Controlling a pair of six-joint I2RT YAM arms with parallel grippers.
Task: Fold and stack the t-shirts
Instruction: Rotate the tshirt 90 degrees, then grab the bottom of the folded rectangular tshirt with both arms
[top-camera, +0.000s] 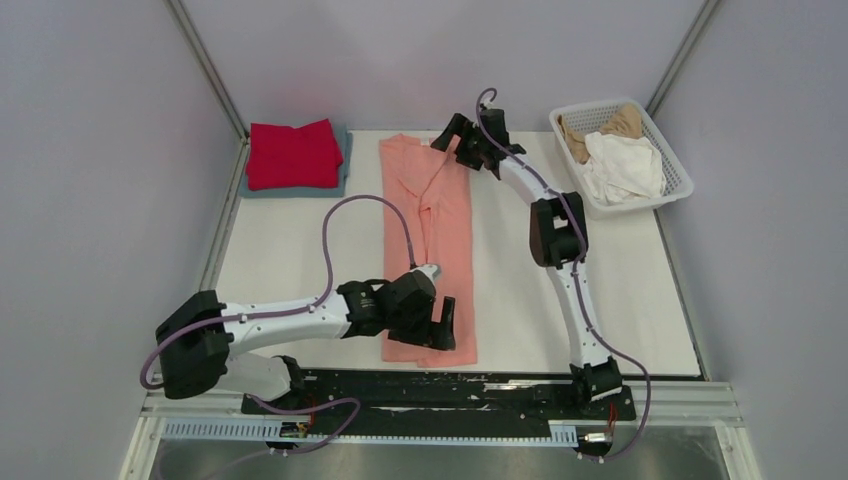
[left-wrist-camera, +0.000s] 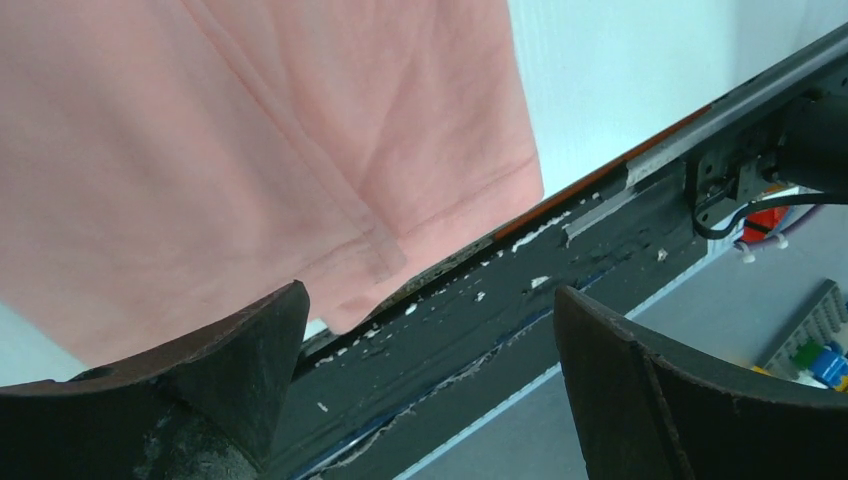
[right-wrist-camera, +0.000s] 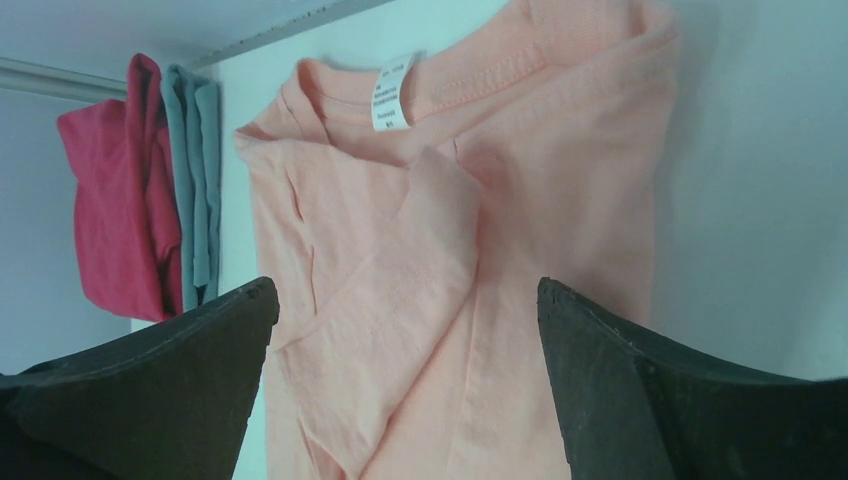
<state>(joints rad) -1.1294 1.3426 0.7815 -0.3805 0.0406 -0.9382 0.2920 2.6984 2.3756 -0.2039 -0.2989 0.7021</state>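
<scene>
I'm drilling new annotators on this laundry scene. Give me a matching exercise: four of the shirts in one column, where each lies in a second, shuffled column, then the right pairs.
Column one
1. salmon-pink cloth t-shirt
2. bright red cloth t-shirt
3. grey-blue cloth t-shirt
4. white crumpled cloth shirt

Column two
A. inside the white plastic lattice basket at the far right
B. underneath another folded shirt
C. laid out as a long strip in the middle
D. on top of the folded pile at the far left

Pairs: 1-C, 2-D, 3-B, 4-A
</scene>
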